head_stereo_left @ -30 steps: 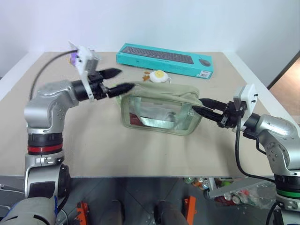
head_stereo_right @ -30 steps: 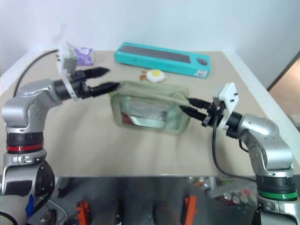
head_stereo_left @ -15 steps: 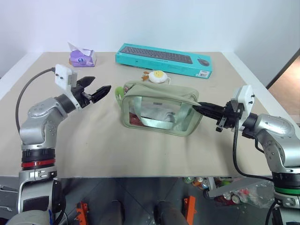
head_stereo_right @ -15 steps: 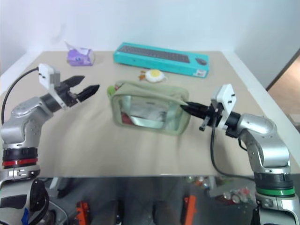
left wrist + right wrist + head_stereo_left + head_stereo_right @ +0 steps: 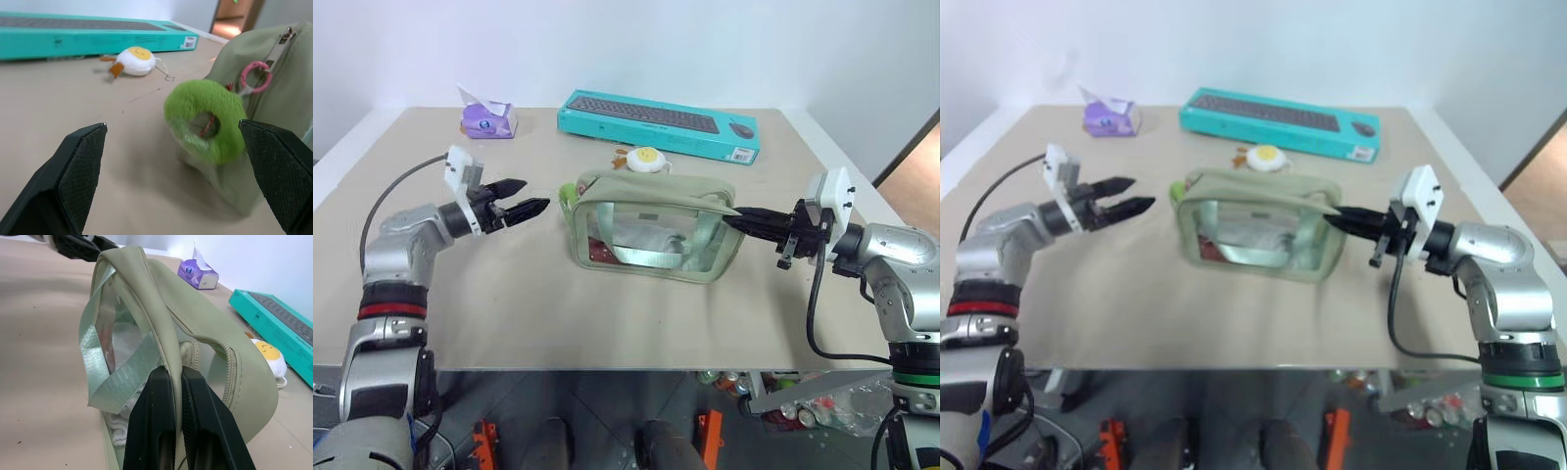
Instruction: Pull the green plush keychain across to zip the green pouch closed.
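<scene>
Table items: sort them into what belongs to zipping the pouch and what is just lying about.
Belongs to the job:
- green pouch, pinched at one end by the shut right hand
- green plush keychain at the other end, in front of the open left hand

Lying about:
- teal keyboard box
- egg-like plush
- purple tissue pack

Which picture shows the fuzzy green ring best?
The left wrist view: the green plush keychain sits big between the open left gripper's fingers, its hole and pink ring plain. The eye views show just a small green blob at the green pouch's left end. The right wrist view shows the pouch instead.
</scene>
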Robot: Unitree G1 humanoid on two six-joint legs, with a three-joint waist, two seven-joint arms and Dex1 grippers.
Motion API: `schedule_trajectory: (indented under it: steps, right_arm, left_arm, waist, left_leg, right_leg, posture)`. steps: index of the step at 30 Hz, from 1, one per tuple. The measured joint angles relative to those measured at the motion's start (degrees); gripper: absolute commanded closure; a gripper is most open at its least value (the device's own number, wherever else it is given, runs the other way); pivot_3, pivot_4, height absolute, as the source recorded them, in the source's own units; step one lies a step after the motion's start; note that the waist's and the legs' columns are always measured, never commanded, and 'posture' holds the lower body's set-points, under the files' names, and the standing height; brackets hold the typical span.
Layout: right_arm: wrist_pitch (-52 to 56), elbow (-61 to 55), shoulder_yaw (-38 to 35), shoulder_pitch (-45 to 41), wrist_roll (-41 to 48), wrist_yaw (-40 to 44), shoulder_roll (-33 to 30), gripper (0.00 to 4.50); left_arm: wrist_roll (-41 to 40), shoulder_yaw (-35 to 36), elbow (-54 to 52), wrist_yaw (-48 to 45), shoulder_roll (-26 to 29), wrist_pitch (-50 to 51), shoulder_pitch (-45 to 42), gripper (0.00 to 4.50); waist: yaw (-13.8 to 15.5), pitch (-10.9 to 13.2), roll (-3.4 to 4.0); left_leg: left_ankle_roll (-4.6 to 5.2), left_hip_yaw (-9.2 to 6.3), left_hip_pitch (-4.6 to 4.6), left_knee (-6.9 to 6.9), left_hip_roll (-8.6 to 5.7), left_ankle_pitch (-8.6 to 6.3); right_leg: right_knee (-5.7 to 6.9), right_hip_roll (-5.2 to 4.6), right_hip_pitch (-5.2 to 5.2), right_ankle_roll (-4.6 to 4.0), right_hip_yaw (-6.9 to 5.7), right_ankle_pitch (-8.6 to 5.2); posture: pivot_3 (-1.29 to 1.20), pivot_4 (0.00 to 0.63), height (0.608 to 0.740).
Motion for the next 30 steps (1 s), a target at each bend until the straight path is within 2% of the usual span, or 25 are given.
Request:
schedule_trajectory:
  steps: [8,14,15,23,27,30]
  right_arm:
    - [1.00,-3.21,-0.47,2.48,0.28,-0.19,-0.35,4.47]
    - [1.74,-4.41,-0.96,3.83,0.46,-0.96,-0.90,4.47]
    - [1.83,-4.58,-0.98,3.95,0.50,-1.07,-1.00,4.50]
    - [2.32,-5.48,-1.37,4.84,0.62,-1.92,-1.82,4.50]
    - [2.53,-6.37,-1.92,5.86,0.72,-2.31,-2.27,4.50]
    - [2.66,-6.78,-2.05,6.20,0.81,-2.34,-2.32,4.50]
  left_arm:
    - [5.76,-3.80,18.75,-5.34,-3.77,-12.42,-9.79,0.00]
    - [8.57,-3.89,26.63,-6.61,-5.27,-18.57,-13.97,0.00]
    - [8.90,-3.89,27.43,-6.93,-5.37,-19.01,-14.46,0.55]
    - [9.68,-3.53,29.58,-10.53,-6.91,-20.65,-15.74,3.16]
    - [9.12,-2.83,26.66,-12.63,-6.12,-18.35,-15.79,4.48]
    - [7.15,-1.74,19.72,-14.48,-3.63,-14.32,-15.72,4.48]
  waist:
    - [-0.20,0.01,-0.01]
    - [-0.30,0.01,-0.02]
    - [-0.30,0.01,-0.02]
    - [-0.30,0.02,-0.03]
    - [-0.27,0.03,-0.05]
    - [-0.33,0.03,-0.05]
  left_leg:
    - [0.00,-0.01,-0.02,-0.10,0.00,0.00]
    - [0.00,-0.02,-0.05,-0.10,-0.01,0.00]
    - [0.00,-0.02,-0.05,-0.10,-0.02,0.00]
    - [0.00,-0.03,-0.06,-0.10,-0.03,0.00]
    - [0.00,-0.04,-0.08,-0.11,-0.03,0.00]
    - [0.00,-0.04,-0.06,-0.12,-0.02,0.00]
  right_leg:
    - [0.00,0.04,-0.07,-0.02,-0.01,-0.02]
    - [0.00,0.03,-0.07,0.01,-0.02,-0.03]
    - [0.00,0.02,-0.07,0.01,-0.02,-0.03]
    - [-0.01,0.01,-0.07,0.04,-0.02,-0.05]
    - [-0.01,0.01,-0.07,0.15,-0.03,-0.12]
    - [-0.01,0.01,-0.08,0.15,-0.03,-0.12]
  posture:
    - [0.00,0.150,0.740]
    - [0.00,0.150,0.740]
    - [0.00,0.150,0.740]
    - [0.00,0.150,0.740]
    - [0.00,0.150,0.740]
    - [0.00,0.150,0.740]
